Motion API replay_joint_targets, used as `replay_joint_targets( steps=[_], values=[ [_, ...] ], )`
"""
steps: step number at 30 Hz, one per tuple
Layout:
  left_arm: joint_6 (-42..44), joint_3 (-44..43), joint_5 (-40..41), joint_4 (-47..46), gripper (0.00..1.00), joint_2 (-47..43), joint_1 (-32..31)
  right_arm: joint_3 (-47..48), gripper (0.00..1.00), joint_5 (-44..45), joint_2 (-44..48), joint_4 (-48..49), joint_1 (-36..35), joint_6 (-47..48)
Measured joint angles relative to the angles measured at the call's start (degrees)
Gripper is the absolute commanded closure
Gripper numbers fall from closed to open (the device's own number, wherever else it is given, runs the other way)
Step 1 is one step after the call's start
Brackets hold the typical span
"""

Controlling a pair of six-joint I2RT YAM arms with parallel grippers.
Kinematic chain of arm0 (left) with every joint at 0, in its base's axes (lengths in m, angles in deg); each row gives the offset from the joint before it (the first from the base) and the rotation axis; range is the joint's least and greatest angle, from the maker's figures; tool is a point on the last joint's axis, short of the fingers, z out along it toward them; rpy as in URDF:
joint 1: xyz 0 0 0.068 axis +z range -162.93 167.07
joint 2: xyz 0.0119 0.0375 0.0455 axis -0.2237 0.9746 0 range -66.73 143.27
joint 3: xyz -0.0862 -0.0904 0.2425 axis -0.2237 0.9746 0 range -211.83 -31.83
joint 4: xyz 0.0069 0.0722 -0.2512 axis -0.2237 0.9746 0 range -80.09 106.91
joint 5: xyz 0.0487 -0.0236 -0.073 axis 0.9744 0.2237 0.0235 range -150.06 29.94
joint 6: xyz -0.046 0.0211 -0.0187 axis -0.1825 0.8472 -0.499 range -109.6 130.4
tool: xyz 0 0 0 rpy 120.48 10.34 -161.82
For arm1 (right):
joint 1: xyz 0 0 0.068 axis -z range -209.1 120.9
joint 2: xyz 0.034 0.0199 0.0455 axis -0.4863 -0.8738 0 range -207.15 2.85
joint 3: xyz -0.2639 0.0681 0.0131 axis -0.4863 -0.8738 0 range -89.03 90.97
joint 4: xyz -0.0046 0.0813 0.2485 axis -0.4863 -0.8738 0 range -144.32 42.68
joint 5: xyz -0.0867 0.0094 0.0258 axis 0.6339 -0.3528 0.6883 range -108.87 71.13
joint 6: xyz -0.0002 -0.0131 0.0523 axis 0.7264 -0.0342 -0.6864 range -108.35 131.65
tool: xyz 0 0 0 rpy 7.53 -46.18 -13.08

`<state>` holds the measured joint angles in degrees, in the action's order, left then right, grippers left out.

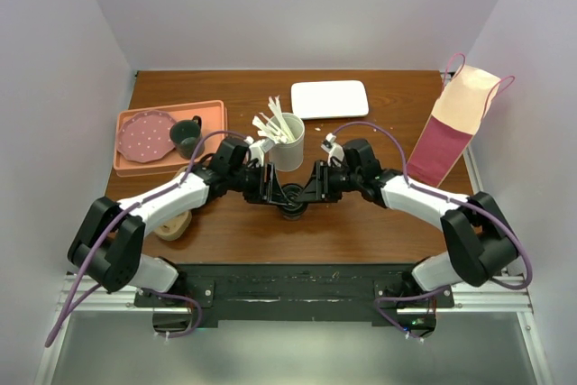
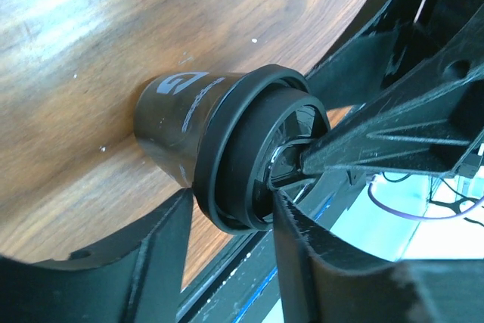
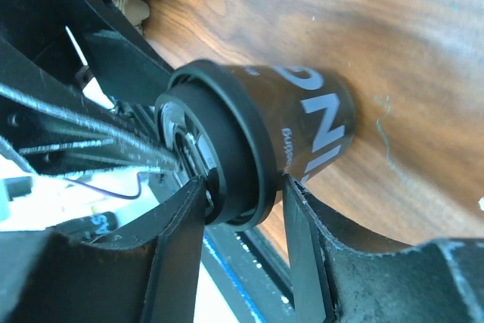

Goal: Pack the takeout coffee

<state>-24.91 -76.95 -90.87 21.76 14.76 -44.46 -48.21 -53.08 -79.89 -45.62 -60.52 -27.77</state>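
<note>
- One coffee [image 1: 291,206] is sitting dead centre.
- Two grippers are at its lid [image 2: 249,156]: left gripper [image 1: 276,193] and right gripper [image 1: 307,191], from opposite sides.
- One mug [image 1: 187,135] and one bag [image 1: 451,128] are standing well apart.

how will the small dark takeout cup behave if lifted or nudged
The takeout coffee looks like stiff plastic, so it would probably not dent much under a hard squeeze. Its round lid is wider than the tapered base, so a high push may tip it. Whether it's full, hence heavy, can't be seen.
</note>
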Motion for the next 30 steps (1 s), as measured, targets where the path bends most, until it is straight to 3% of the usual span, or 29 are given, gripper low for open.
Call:
replay_joint_targets(
  steps=[11, 19, 30],
  values=[
    [3.3, -3.0, 1.0, 5.2, 0.41, 0.7, 1.2, 11.3, 0.57, -2.4, -7.6, -11.2, 0.0, 9.8],
    [7.5, -3.1, -2.0, 6.2, 0.35, 0.8, 4.0, 12.8, 0.57, -3.5, -9.0, -11.8, -0.2, 11.0],
    [11.0, -3.0, -5.7, 6.1, 0.35, 0.9, 6.0, 13.9, 0.59, -4.3, -9.6, -13.6, -0.4, 12.5]
  ],
)
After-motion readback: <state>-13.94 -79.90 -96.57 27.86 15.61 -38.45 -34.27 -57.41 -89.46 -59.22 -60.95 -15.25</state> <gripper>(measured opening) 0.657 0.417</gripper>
